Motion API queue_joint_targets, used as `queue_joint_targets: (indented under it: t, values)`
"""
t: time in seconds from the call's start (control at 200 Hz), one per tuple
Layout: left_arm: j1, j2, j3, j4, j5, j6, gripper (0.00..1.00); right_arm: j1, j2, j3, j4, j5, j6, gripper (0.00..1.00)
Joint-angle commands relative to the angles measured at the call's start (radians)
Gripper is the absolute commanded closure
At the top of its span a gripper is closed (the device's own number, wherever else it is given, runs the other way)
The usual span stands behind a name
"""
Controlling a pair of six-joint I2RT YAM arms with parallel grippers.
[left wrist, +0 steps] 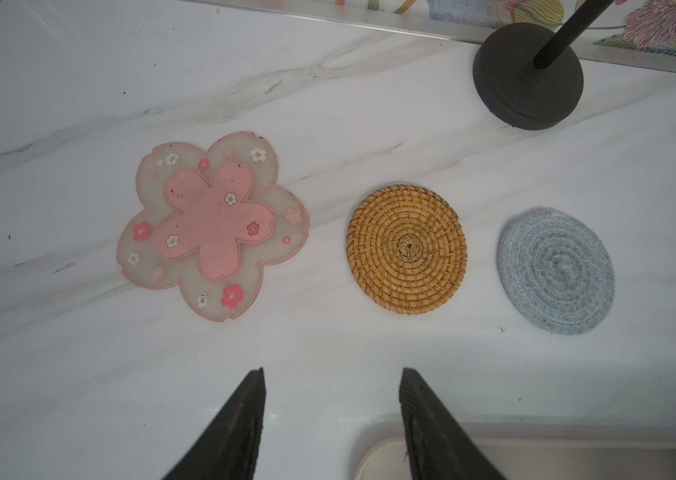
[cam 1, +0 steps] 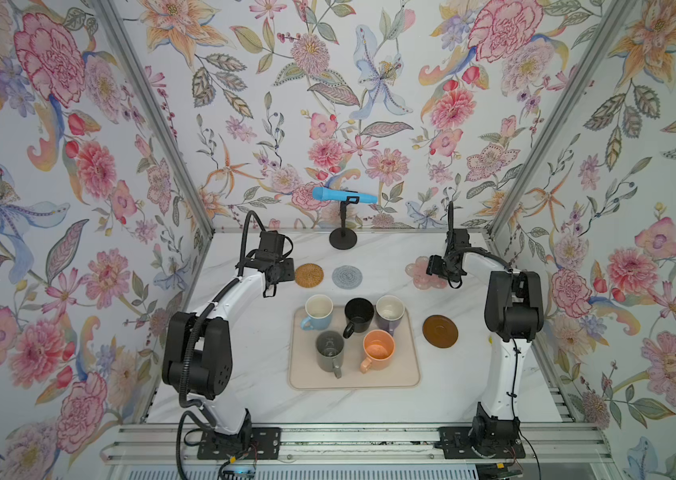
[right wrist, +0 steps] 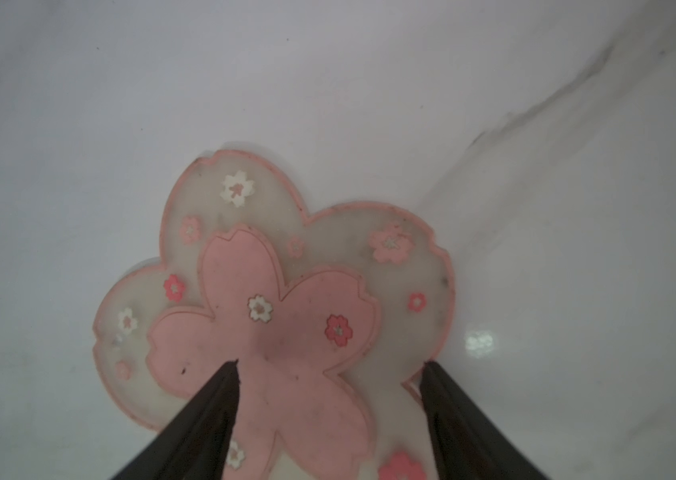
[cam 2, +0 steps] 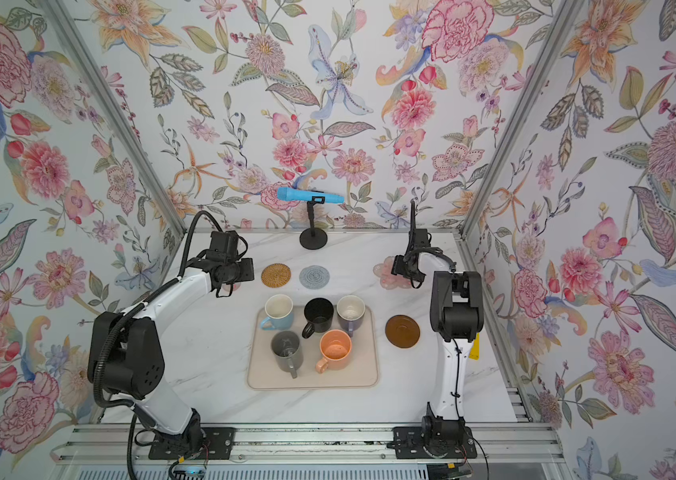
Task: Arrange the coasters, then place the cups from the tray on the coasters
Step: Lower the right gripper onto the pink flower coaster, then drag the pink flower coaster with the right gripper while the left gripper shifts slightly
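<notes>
My left arm (cam 1: pixel 228 297) rises from its base at the near left edge of the table (cam 1: pixel 253 386). Its elbow is folded back, the white forearm slants toward the far side and inward, and the wrist pitches down. The left gripper (left wrist: pixel 332 374) hangs over bare marble with its jaws apart and nothing between them. In the left wrist view I see 3 coasters in a row ahead of it, none touching: the left pink flower coaster (left wrist: pixel 211 224), the rattan coaster (left wrist: pixel 406 249) and the grey-blue coaster (left wrist: pixel 556 272). The black stand base (left wrist: pixel 527 75) sits beyond them by the back wall.

My right arm (cam 1: pixel 498 374) stands nearly upright from its base. It bends at the black elbow and reaches toward the far side and inward, with the wrist tipped down. The right gripper (right wrist: pixel 330 363) is spread wide, low over the right pink flower coaster (right wrist: pixel 286 291), which lies flat. 1 fingertip is over the pink centre and 1 is at the rim. I cannot tell whether the tips touch it, and nothing is clamped.

In both top views the dark brown coaster (cam 1: pixel 440 331) lies just right of the tray (cam 1: pixel 352 384). All 5 cups stand upright on the tray. The light blue cup (cam 1: pixel 318 311), black cup (cam 1: pixel 359 316) and purple cup (cam 1: pixel 390 311) form the far row. The grey cup (cam 1: pixel 330 351) and orange cup (cam 1: pixel 377 351) stand in front.
</notes>
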Motion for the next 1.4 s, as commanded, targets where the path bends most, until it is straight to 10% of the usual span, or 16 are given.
queue_joint_targets:
  t: [0.0, 1.391]
  values:
    - [0.013, -0.044, -0.021, 0.018, -0.007, -0.01, 0.44, 0.038, 0.036, -0.012, -0.119, 0.01, -0.005, 0.29]
    - [0.077, -0.117, -0.098, 0.029, 0.028, 0.025, 0.45, 0.299, 0.173, 0.179, -0.237, 0.146, -0.23, 0.3]
